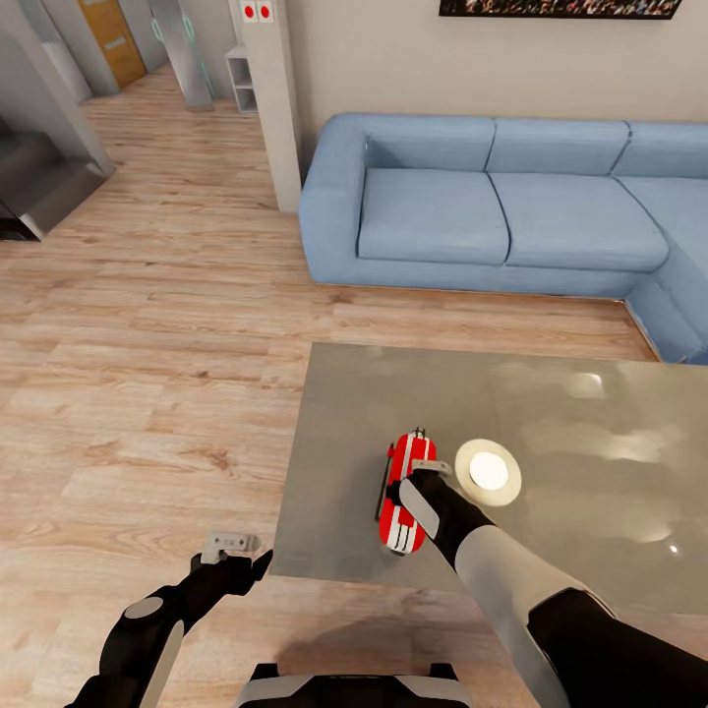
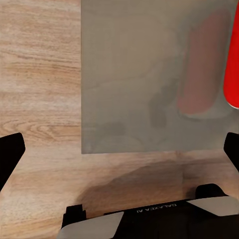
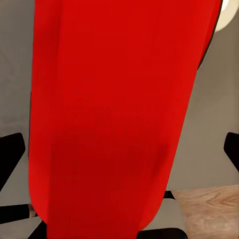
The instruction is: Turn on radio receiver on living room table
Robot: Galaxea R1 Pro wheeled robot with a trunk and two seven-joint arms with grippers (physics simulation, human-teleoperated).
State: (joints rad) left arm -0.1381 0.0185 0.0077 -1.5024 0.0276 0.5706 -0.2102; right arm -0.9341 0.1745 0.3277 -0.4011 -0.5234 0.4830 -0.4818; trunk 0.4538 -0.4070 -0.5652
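The red radio receiver (image 1: 398,521) with white stripes lies on the glossy grey table (image 1: 511,393), near its front left part. My right gripper (image 1: 419,479) hangs right over the radio's middle and hides part of it. In the right wrist view the red body (image 3: 119,109) is very close, and the black fingertips (image 3: 10,157) stand wide apart on either side, open. Whether they touch the radio, I cannot tell. My left gripper (image 1: 234,551) is open over the floor beside the table's front left corner (image 2: 129,74); the radio's red edge (image 2: 233,59) shows there too.
A white round disc (image 1: 489,472) lies on the table just right of the radio. A blue corner sofa (image 1: 492,206) stands behind the table. Light wood floor (image 1: 147,393) stretches to the left, with a white pillar (image 1: 280,98) and a hallway beyond.
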